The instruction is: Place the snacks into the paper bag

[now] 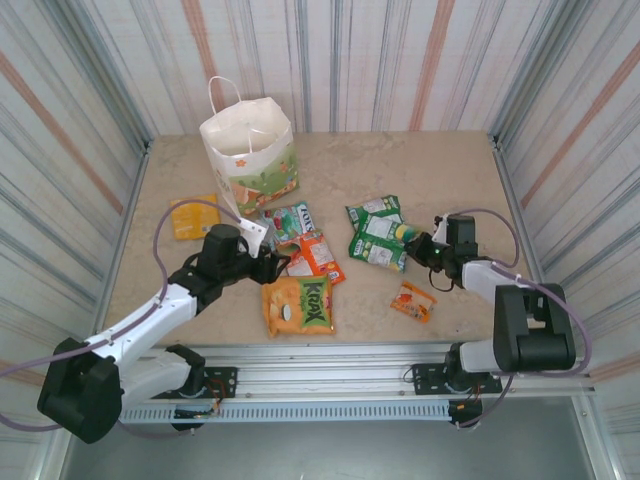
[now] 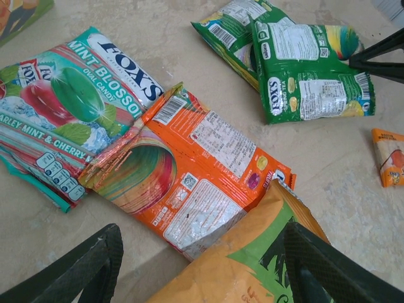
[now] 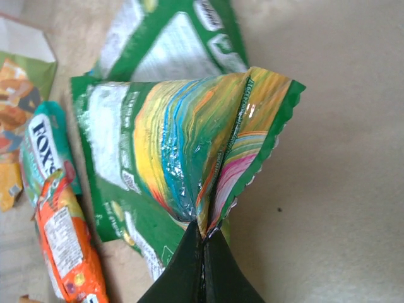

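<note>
Snacks (image 1: 298,305) litter a beige, seemingly stone tabletop (image 1: 450,170) — striped walls (image 1: 400,60) around.

The green packet (image 3: 183,151) is thin glossy film, creased and streaked with glare; the orange packet (image 2: 202,170) is the same shiny crinkled plastic, foil-like at its sealed end. The bag (image 1: 250,150) is matt white paper, the table (image 1: 450,170) smooth, dull, mottled beige like stone. The left gripper (image 2: 202,235) has fingers (image 2: 82,268) of dark matt plastic, and the rail (image 1: 330,365) is bare ribbed metal.
</note>
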Robot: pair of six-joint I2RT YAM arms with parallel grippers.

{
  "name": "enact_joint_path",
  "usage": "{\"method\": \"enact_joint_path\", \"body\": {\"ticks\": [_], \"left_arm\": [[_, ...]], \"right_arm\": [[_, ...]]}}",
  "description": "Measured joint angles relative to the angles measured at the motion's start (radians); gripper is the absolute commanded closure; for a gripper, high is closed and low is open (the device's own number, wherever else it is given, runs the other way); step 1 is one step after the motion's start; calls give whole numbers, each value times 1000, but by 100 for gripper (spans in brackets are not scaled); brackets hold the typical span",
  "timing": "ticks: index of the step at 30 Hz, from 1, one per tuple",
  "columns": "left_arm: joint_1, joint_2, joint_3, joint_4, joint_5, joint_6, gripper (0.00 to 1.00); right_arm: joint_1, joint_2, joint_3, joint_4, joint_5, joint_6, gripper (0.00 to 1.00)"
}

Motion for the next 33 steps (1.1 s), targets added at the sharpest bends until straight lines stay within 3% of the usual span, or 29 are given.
{"method": "enact_joint_path", "body": {"ticks": [8,17,33], "left_arm": [[0,0,62,-10,4,17,29],[0,0,124,-32,31,82,30],[0,92,273,-121,298,260,33]], "right_arm": [[66,-209,78,-189,38,-182,99],[165,-342,204,-366,30,-447,100],[346,-406,330,-558,-80,-900,100]]}}
